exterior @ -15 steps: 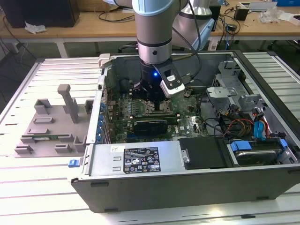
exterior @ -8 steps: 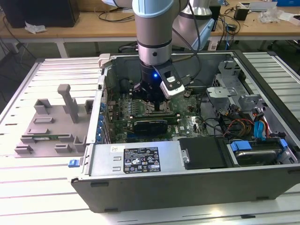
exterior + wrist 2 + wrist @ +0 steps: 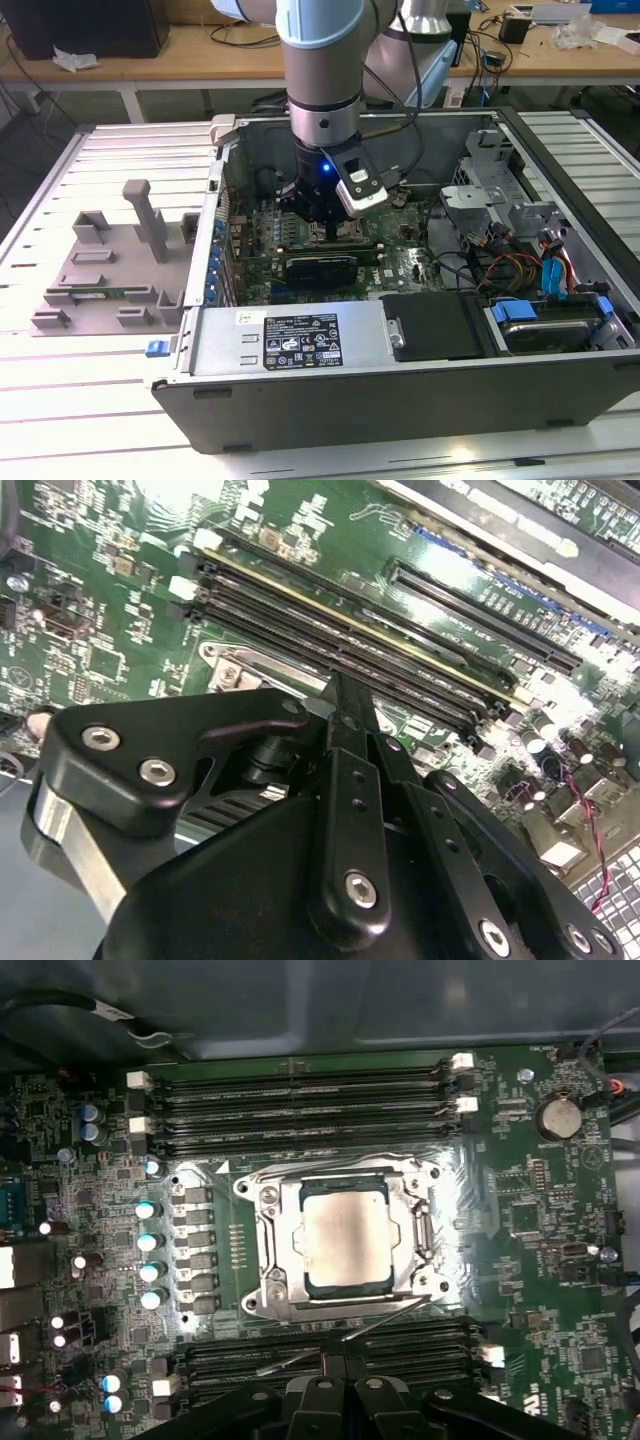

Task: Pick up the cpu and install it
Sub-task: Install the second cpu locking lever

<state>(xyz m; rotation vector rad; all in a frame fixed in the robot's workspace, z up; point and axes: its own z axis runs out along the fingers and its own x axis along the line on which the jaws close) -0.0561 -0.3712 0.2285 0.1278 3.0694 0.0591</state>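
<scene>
We're low over the board (image 3: 560, 1290) inside the case (image 3: 400, 400), claw (image 3: 325, 215) hovering by the socket (image 3: 345, 1235). The cpu (image 3: 345, 1232) already lies in the socket, framed by metal. Claw (image 3: 340, 1390) looks pinched narrow and holds nothing. We judge the install as all but finished; next calls for a clean, straight lift away.

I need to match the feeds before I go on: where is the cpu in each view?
Exterior view: hidden under the hand, low over the motherboard inside the case.
First wrist view: the cpu lies flat in the metal socket frame, mid-picture.
Second wrist view: I cannot find it behind the hand.
Shared landmark: the long black memory slots.
</scene>
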